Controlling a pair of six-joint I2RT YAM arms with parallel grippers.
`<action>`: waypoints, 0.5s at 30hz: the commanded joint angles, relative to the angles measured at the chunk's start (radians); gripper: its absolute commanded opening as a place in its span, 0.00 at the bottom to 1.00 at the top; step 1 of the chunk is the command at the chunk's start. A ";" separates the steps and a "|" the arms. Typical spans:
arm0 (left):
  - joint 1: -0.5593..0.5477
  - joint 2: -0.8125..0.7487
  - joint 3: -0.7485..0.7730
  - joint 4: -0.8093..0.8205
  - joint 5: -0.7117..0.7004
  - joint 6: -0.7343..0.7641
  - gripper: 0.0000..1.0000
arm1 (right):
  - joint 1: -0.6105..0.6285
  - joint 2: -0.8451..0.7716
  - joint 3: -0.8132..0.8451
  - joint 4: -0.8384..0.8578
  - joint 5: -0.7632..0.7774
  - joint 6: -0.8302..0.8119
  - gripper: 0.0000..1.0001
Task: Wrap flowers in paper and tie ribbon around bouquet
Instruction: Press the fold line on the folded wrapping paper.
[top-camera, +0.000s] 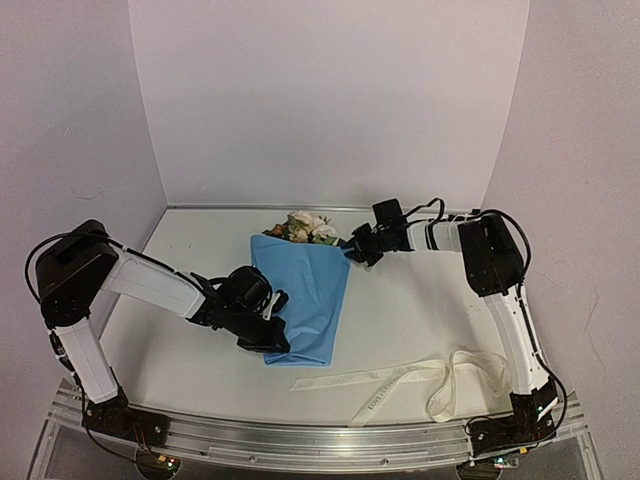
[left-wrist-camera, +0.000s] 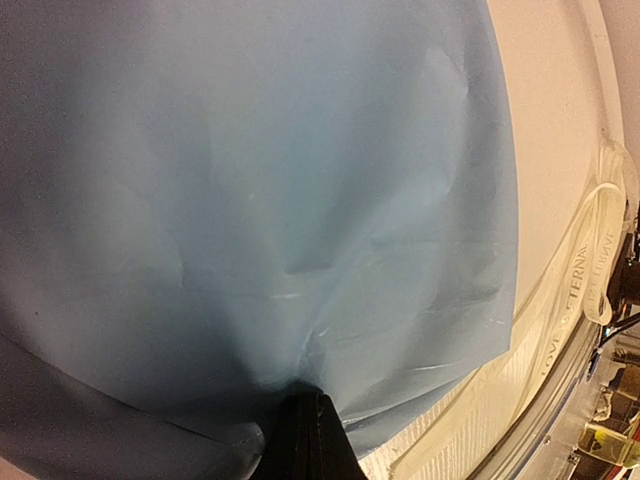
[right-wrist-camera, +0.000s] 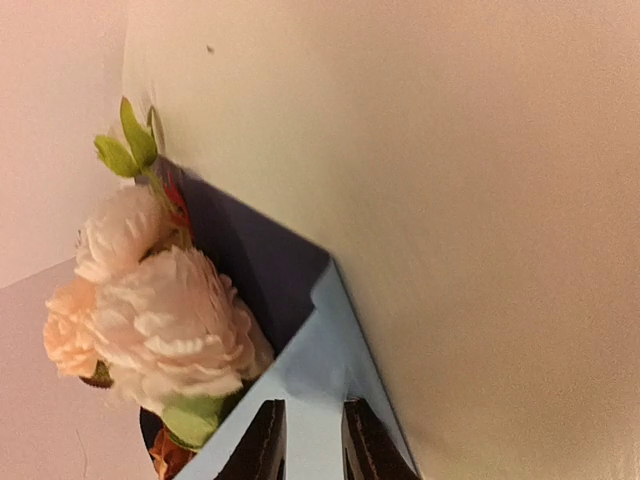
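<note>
Paper (top-camera: 305, 300), light blue, folded over the flowers (top-camera: 308, 227), is laid mid-tabletop (top-camera: 400, 300) with blooms showing at its far end. Its near left corner is pinched in the fully closed left claw (top-camera: 277, 340); its far right corner sits unclamped between the part-open jaws of the right claw (top-camera: 352, 252). Ribbon (top-camera: 420, 380), cream, is laid loose near the front right, apart from both claws.

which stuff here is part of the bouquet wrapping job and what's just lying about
Part of the job:
- flowers
- paper, folded over the flowers
- ribbon, loose on the table near the right arm's base
- left gripper and right gripper, both on the paper's edges

Just lying about:
- nothing visible
</note>
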 joint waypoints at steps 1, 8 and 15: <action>0.006 0.058 -0.015 -0.140 -0.060 0.018 0.00 | -0.028 0.104 0.175 -0.139 0.060 -0.006 0.20; 0.044 0.037 0.025 -0.160 -0.074 0.027 0.01 | -0.086 0.093 0.273 -0.211 0.022 -0.021 0.20; 0.061 0.030 0.128 -0.193 -0.081 0.050 0.04 | -0.090 -0.216 0.047 -0.283 -0.044 -0.170 0.21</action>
